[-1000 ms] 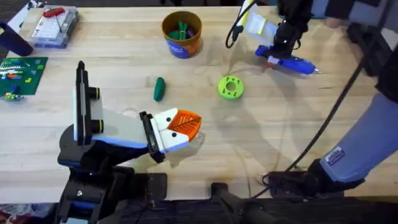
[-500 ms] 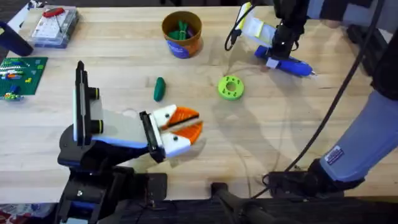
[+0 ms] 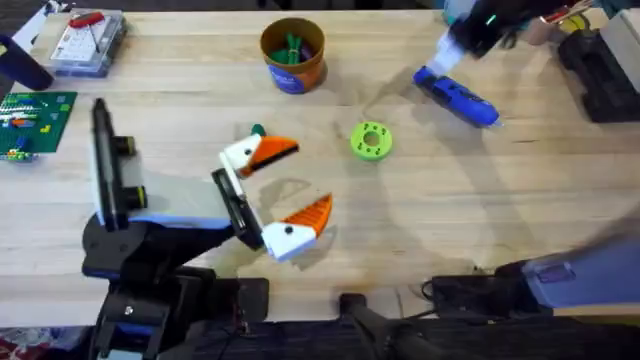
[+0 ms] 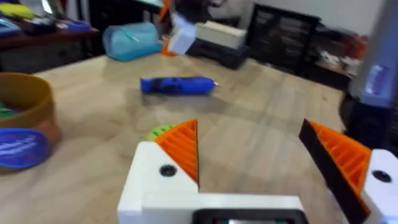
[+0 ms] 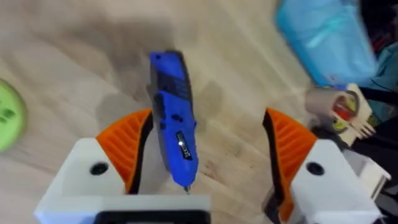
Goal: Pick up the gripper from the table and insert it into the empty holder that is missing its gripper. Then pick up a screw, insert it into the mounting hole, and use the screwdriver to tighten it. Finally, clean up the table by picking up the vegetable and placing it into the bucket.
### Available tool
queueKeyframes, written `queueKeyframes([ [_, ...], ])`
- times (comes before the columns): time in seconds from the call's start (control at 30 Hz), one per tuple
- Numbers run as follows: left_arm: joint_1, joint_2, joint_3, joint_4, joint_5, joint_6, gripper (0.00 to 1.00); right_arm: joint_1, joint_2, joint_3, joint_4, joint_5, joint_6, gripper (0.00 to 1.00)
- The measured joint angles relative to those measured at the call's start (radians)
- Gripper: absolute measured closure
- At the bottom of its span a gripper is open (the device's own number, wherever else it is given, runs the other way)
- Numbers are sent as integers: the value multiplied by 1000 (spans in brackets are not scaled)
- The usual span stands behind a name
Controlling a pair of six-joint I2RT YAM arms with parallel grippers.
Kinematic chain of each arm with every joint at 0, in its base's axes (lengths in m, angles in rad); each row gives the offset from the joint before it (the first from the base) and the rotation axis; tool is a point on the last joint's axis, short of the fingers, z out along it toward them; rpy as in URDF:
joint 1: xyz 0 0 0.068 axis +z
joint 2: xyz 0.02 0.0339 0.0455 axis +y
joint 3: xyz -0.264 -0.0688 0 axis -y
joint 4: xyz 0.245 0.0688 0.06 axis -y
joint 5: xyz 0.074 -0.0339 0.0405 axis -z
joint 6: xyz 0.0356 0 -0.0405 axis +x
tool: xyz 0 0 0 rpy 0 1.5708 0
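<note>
While flat on the table, the screwdriver below the released right end effector fingers.

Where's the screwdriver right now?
In the overhead view the screwdriver lies on the table at the far right, right of the green ring, in front of the open right gripper's fingers.

left claw: white body, orange ribbed pads (dark screws) | arm: black links

Dark shelving stands against a pale wall behind.
</note>
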Motion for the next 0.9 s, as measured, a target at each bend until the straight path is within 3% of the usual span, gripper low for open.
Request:
queueKeyframes([
  [0.07, 5, 0, 5, 8, -54, -10, 14, 12, -103, 2, -2, -6, 104, 6],
  [0.17, 16, 9, 55, -65, -144, 1, 15, 29, -217, 4, -3, -12, 269, 5],
  [0.33, 47, 106, 261, -239, -284, 101, 15, 46, -331, 5, -32, -17, 473, 7],
  [0.67, 109, 574, 698, -639, -492, 300, 15, 79, -460, 5, -210, -21, 649, 6],
  [0.9, 165, 913, 934, -840, -559, 357, 16, 106, -461, -59, -242, -35, 726, 6],
])
